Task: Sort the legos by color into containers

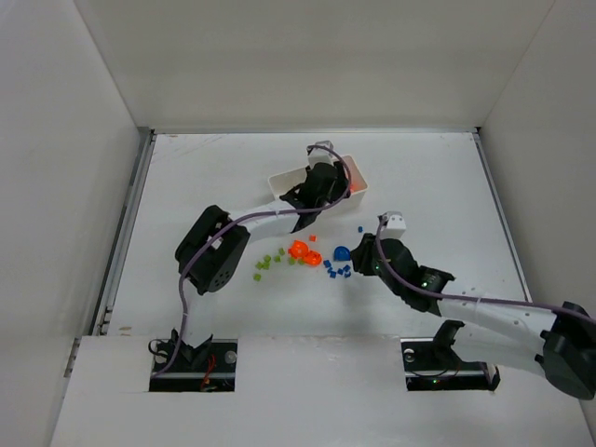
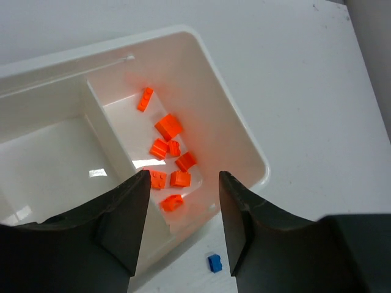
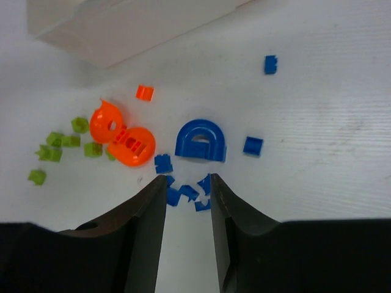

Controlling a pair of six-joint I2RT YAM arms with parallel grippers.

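At the far middle of the white table (image 1: 447,186): white tray (image 1: 282,177), split by inner walls. Above its end compartment: left gripper (image 2: 183,183), jaws about half open, nothing between them. Directly below and ahead of the fingertips: a scatter of orange bricks (image 2: 168,127) on that compartment's floor. Nearer the arms, low over the loose pile: right gripper (image 3: 187,183), jaws parted. Just ahead of its tips: blue arch piece (image 3: 200,140). Left of that, touching each other: two orange rounded pieces (image 3: 122,137). At the very tips: small blue bricks (image 3: 174,196), contact unclear. Farther left: green bricks (image 3: 61,140).
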